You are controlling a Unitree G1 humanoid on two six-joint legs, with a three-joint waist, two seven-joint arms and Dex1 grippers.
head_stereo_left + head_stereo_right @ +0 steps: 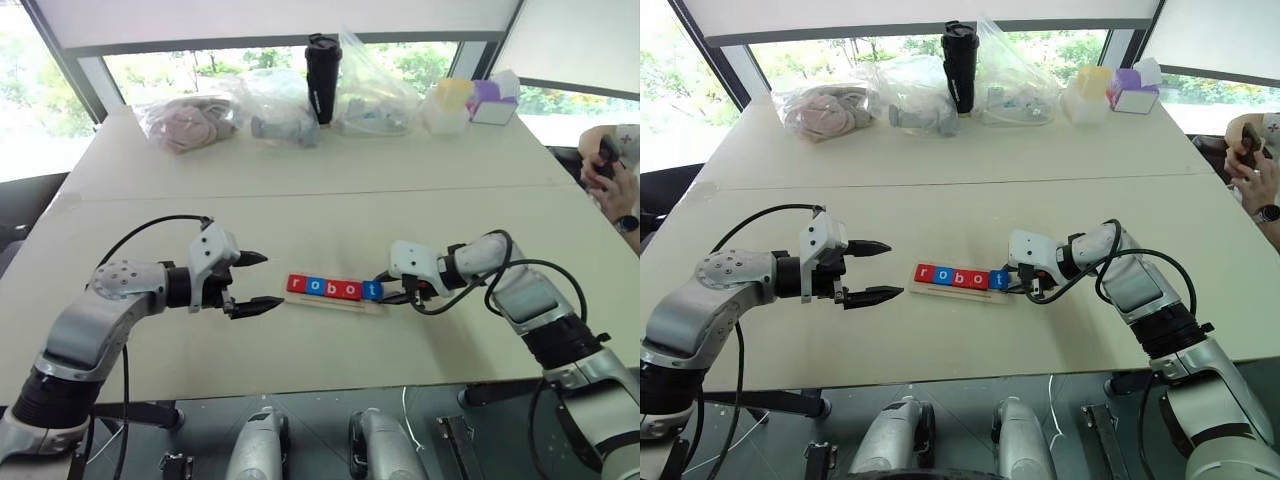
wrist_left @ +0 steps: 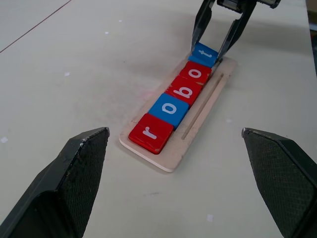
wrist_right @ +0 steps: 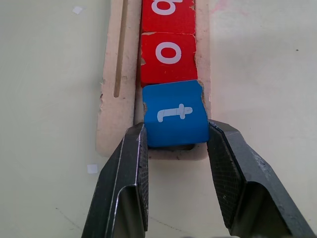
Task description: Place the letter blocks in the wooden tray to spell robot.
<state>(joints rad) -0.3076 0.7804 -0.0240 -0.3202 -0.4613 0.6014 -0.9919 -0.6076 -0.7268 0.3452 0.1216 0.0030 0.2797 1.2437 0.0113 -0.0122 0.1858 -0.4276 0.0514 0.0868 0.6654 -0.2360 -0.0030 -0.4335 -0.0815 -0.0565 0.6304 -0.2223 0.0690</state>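
Your right pincer [image 3: 176, 141] gripped the blue t block [image 3: 174, 115] at the near end of the wooden tray [image 2: 195, 121]; your left pincer [image 1: 254, 282] gaped wide, well short of the tray's far end.

letter blocks [image 2: 174, 104] in wooden tray [image 2: 195, 124]: white lowercase letters, left to right r-o-b-o-t | r red [image 2: 151, 132] | o blue [image 2: 169, 109] | b red [image 2: 184, 90] | o red [image 2: 195, 74] | t blue [image 3: 175, 114], rightmost | no other legible text
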